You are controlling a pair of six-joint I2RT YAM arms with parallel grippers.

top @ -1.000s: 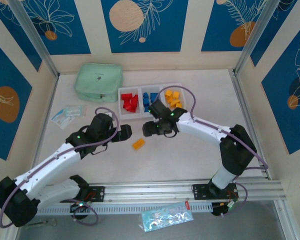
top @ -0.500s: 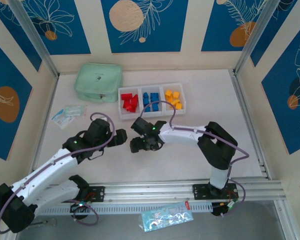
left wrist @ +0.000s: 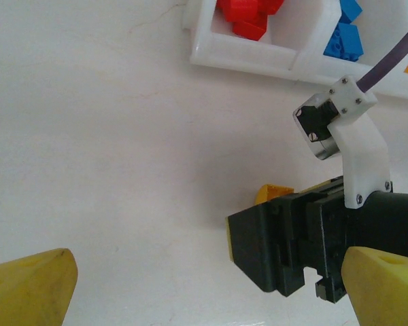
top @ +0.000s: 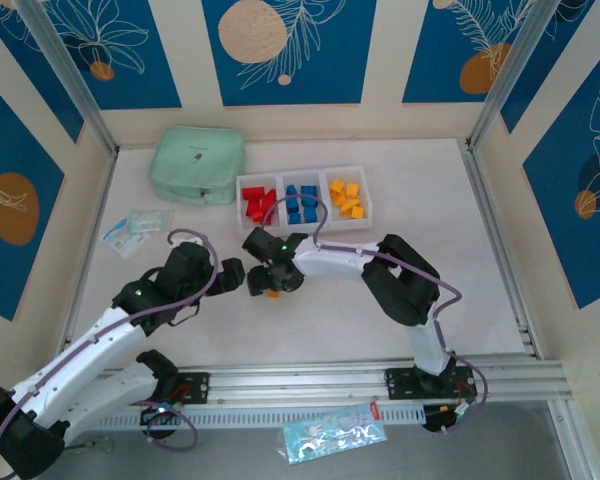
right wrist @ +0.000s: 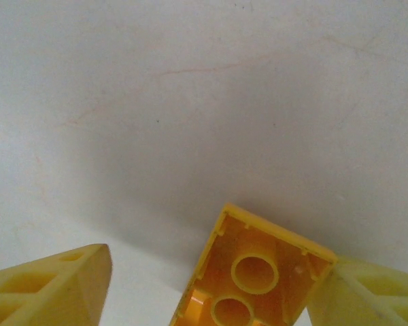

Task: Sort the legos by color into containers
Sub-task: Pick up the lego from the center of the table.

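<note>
Table [top: 420, 200]: matte white, with faint hairline marks. Around you stand cream walls with blue leaf-print panels [top: 285, 50], and a ribbed aluminium rail [top: 310, 380] runs along the near edge. Bins [left wrist: 258, 58]: translucent white plastic, square, joined in a row, with glossy legos [top: 300, 203] inside by colour. One yellow lego [right wrist: 251, 272] lies on the table hollow side up, round tubes showing. Your right claw [right wrist: 217, 265] straddles it with jaws parted, one finger touching. Your left claw [left wrist: 207, 285] gapes wide beside it.

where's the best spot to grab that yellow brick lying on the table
Pinch the yellow brick across its two long side walls, from straight above: it lies hollow side up on the table, slightly skewed between the fingers of the right gripper.
</note>
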